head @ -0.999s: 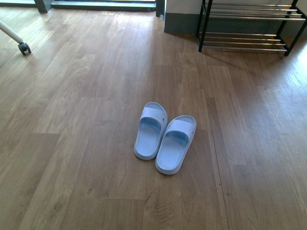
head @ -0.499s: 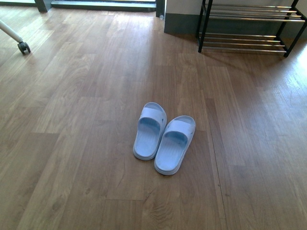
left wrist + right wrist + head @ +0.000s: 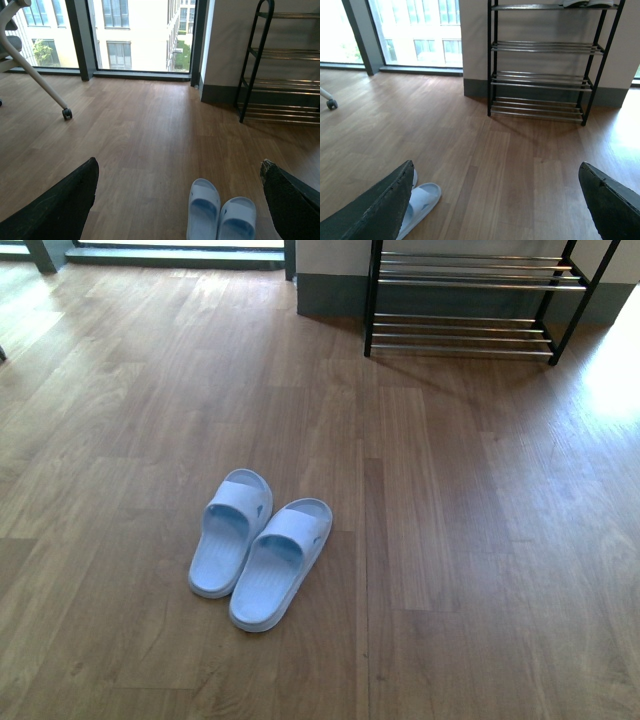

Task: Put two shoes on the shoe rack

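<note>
Front view: pale blue slides (image 3: 280, 560) lying on the floor (image 3: 480, 540), well apart from the shoe rack (image 3: 465, 300), unlifted; left hand (image 3: 180, 167), right hand (image 3: 496, 167) spread, empty.

No text, label, brand, number or sign can be read in any view, neither on the slide sandals (image 3: 278, 565), the shoe rack (image 3: 465, 284) nor the floor (image 3: 480, 540).

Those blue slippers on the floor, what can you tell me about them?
The pale blue slides are a matching pair that looks like moulded rubber, each with one wide strap. They sit soles down, side by side and seemingly touching, on the wooden floor. Their toes point away from the front camera, slanted toward the distant shoe rack. Nothing else touches them.
</note>
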Controlling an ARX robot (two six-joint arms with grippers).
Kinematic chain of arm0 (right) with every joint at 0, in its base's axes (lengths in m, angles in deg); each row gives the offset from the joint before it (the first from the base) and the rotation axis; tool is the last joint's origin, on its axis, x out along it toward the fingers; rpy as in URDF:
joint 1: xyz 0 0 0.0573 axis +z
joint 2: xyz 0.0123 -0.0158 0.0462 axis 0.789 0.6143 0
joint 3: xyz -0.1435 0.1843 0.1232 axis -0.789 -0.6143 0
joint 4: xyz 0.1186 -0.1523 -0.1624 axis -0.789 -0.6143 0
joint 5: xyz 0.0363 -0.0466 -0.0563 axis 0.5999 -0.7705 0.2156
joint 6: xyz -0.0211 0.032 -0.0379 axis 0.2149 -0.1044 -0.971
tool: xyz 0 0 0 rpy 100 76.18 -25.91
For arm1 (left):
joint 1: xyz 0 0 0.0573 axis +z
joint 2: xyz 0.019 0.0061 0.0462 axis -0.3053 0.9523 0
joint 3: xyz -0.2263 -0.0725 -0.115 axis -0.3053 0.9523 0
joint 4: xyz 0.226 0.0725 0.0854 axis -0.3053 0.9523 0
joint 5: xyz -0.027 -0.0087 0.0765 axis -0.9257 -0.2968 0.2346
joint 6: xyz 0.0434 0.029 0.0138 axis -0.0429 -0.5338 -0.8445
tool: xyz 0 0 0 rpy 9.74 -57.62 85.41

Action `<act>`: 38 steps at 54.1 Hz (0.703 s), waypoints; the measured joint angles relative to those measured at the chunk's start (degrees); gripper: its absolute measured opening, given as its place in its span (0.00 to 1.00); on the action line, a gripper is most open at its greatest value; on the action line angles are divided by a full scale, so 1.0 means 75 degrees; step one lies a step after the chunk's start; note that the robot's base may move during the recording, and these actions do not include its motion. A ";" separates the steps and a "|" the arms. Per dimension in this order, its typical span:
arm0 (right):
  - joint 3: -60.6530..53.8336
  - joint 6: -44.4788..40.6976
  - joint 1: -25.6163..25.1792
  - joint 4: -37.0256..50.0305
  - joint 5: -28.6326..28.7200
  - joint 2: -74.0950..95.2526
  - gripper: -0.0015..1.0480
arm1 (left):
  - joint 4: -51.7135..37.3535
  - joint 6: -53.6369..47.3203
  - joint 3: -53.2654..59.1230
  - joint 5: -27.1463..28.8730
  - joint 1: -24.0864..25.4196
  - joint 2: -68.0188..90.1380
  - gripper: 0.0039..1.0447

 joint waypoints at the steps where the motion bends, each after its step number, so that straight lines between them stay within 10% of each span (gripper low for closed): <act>1: 0.0000 -0.0003 0.0000 0.0000 0.0003 0.0000 0.91 | 0.0000 0.0003 0.0000 -0.0003 0.0000 0.0000 0.91; 38: 0.0000 -0.0003 0.0006 0.0000 0.0012 -0.0009 0.91 | 0.0000 0.0003 0.0000 0.0012 0.0000 0.0000 0.91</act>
